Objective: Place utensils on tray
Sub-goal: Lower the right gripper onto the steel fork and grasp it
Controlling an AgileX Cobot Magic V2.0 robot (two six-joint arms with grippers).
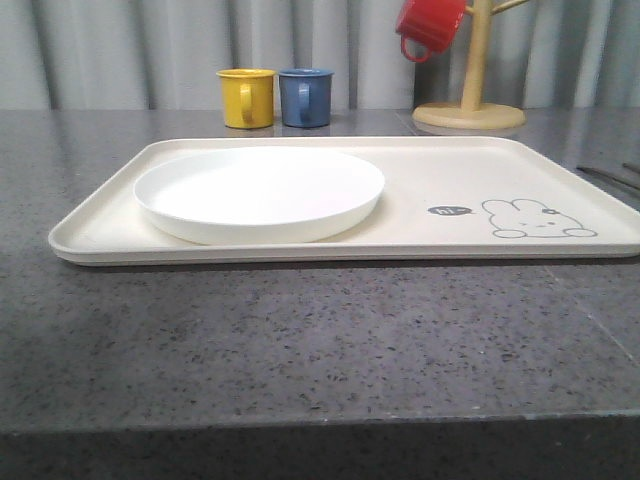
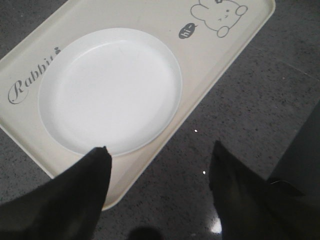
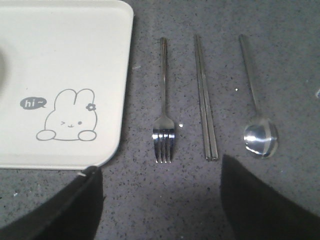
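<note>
The cream tray (image 1: 450,170) lies across the table with a grey rabbit drawing (image 1: 535,220) at its right end. To the right of the tray (image 3: 65,50), three silver utensils lie side by side on the dark tabletop: a fork (image 3: 164,112), a flat straight piece (image 3: 205,100) that looks like two slim bars together, and a spoon (image 3: 259,132). My right gripper (image 3: 160,164) hovers open just short of the fork's tines, holding nothing. My left gripper (image 2: 160,146) is open and empty over the tray's (image 2: 210,55) near edge.
A round white plate (image 1: 260,190) fills the tray's left half. Behind the tray stand a yellow mug (image 1: 246,97), a blue mug (image 1: 305,96) and a wooden mug tree (image 1: 470,112) with a red mug (image 1: 430,27). Utensil tips (image 1: 612,178) show at the right edge.
</note>
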